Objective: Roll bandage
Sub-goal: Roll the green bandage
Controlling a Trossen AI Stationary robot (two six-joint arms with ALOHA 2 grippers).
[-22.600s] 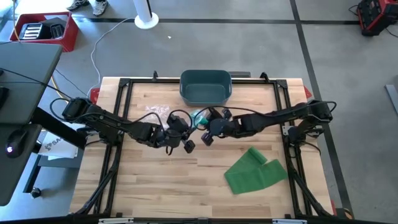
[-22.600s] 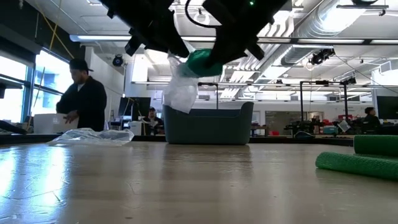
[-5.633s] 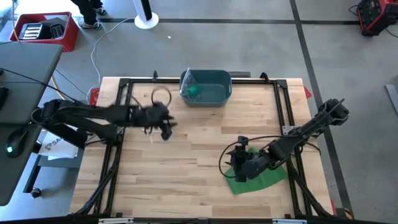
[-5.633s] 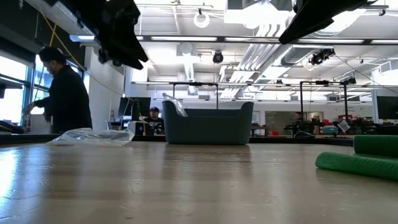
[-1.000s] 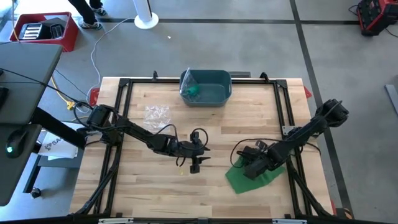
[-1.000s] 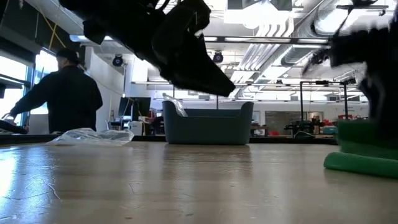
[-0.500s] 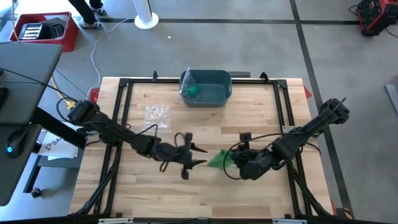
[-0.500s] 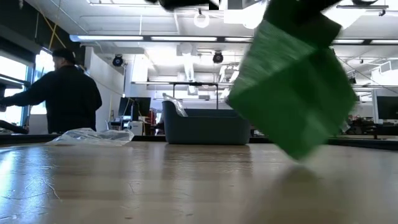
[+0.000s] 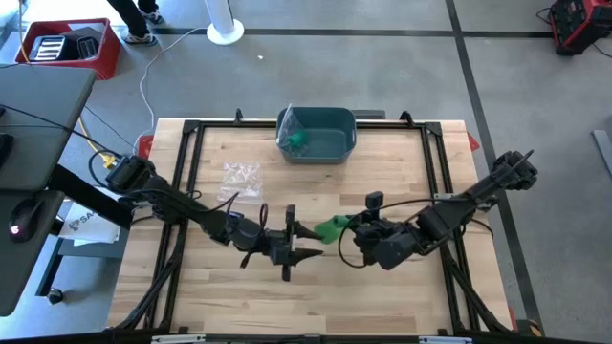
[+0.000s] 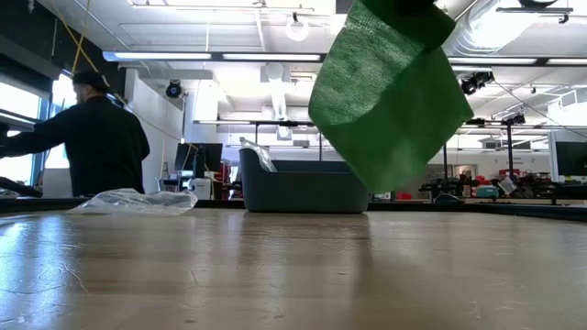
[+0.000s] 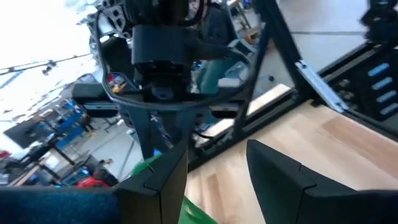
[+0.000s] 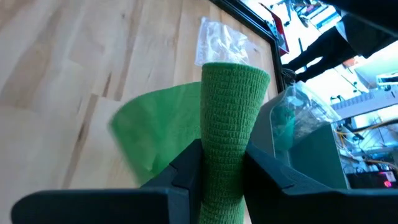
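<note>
Lifted off the table since a second ago, the green bandage (image 12: 228,118) now hangs above the wood, pinched between the right gripper (image 12: 217,163) fingers, its loose sheet drooping below. Just beside it, the left gripper (image 9: 298,241) faces the bandage with its fingers spread, holding nothing. Farther off sit a crumpled plastic wrapper (image 9: 241,176) and a teal bin (image 9: 316,133).
</note>
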